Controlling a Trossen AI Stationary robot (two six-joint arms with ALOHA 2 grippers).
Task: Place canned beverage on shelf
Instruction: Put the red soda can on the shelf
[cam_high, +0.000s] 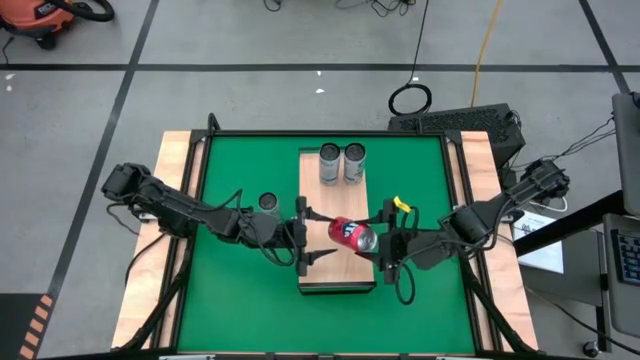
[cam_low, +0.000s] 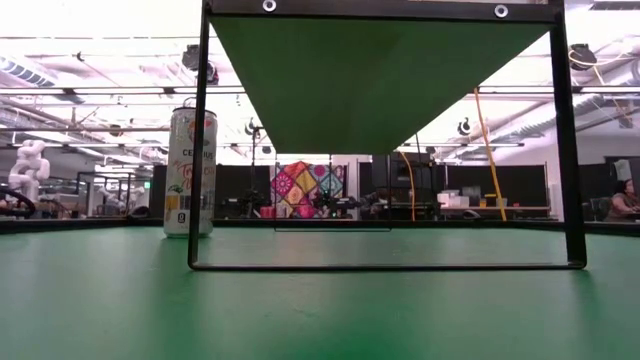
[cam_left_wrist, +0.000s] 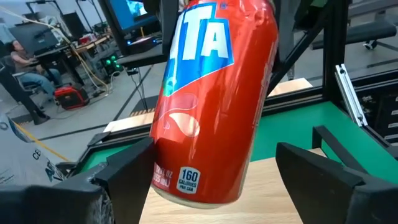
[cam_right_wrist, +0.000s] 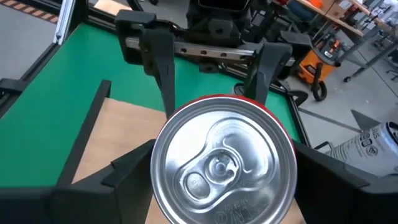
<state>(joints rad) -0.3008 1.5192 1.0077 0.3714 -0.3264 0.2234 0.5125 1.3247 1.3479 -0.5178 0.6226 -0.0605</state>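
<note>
A red can (cam_high: 352, 234) is over the near half of the light-wood shelf (cam_high: 335, 275), held by my right gripper (cam_high: 374, 243), which is shut on it. In the left wrist view the can (cam_left_wrist: 211, 99) is tilted, its bottom end low over the board. My left gripper (cam_high: 318, 236) is open, with one finger (cam_left_wrist: 124, 177) close beside the can's bottom end and the other finger (cam_left_wrist: 320, 168) plainly apart from it. Two silver cans (cam_high: 341, 163) stand upright on the shelf's far end. My right gripper pinches the red can's side walls just below its top rim (cam_right_wrist: 283, 146) between its two fingers (cam_right_wrist: 127, 168). It comes from the table's right and the fingers lie along the can, whose silver lid (cam_right_wrist: 221, 165) faces the wrist. The can is tilted, its bottom end toward my left gripper.
A tall silver can (cam_high: 267, 203) stands upright on the green table left of the shelf; it also shows in the low view (cam_low: 190, 172). Bare board lies between the far cans and the red can. Wooden side rails and a black frame (cam_high: 205, 140) border the table.
</note>
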